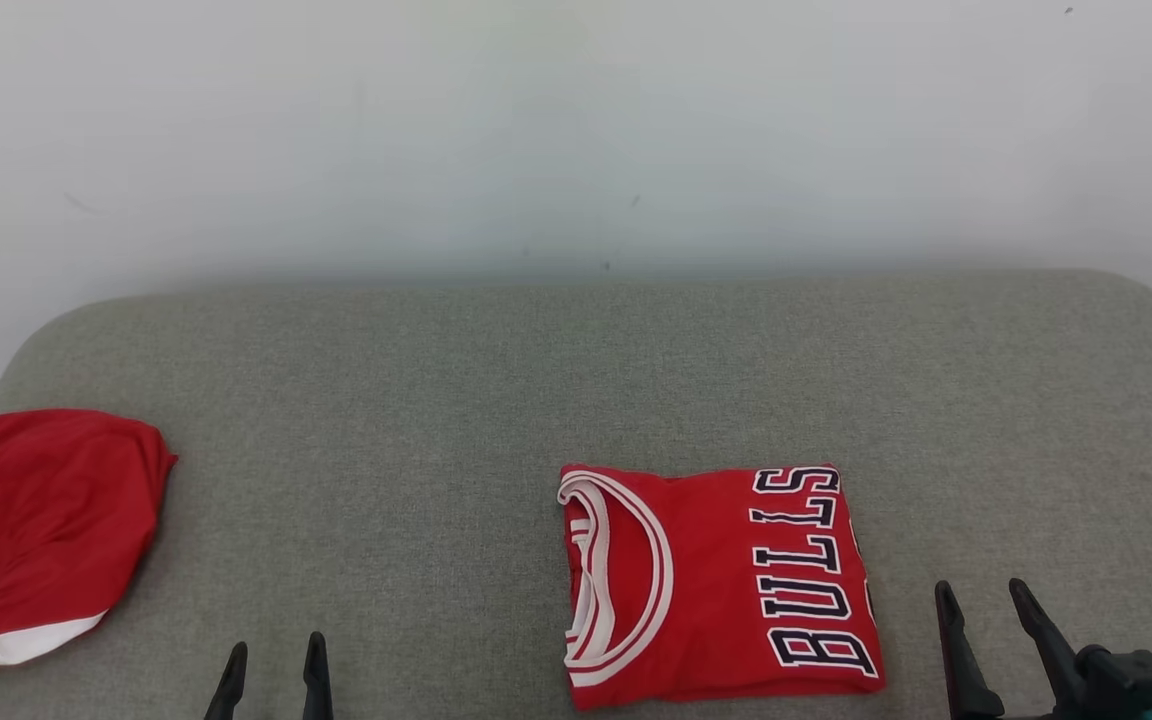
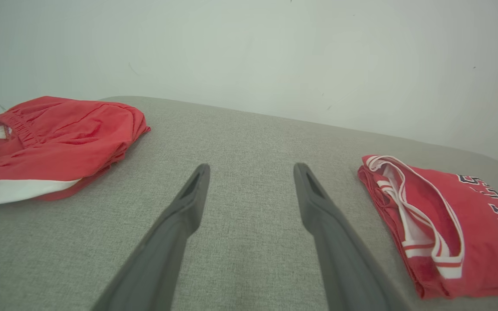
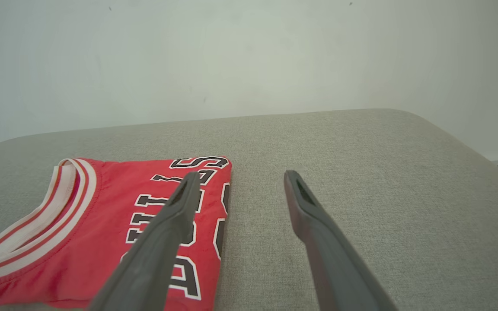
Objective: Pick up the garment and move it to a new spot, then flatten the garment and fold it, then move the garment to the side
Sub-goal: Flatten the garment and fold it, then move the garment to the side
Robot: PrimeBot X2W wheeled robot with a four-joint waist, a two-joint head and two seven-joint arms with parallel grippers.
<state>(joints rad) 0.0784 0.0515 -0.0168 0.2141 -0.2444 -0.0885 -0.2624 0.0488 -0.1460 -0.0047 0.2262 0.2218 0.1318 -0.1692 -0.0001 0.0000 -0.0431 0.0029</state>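
The garment, a red jersey [image 1: 716,585] with white neck trim and dark BULLS lettering, lies folded into a neat rectangle on the grey cushion [image 1: 536,380], near its front edge and right of centre. My left gripper [image 1: 276,648] is open over bare fabric, well left of the jersey. My right gripper [image 1: 982,588] is open too, just beyond the jersey's right edge. The left wrist view has the jersey [image 2: 448,233] to the right of the open left gripper [image 2: 251,168]. In the right wrist view the right gripper [image 3: 241,174] is empty, its left finger above the jersey's [image 3: 102,224] lettered edge.
A second red garment with a white stripe, looking like shorts [image 1: 36,530], lies loosely heaped at the cushion's far left edge [image 2: 54,138]. A pale wall rises right behind the cushion. Bare grey fabric stretches between the two garments and behind the jersey.
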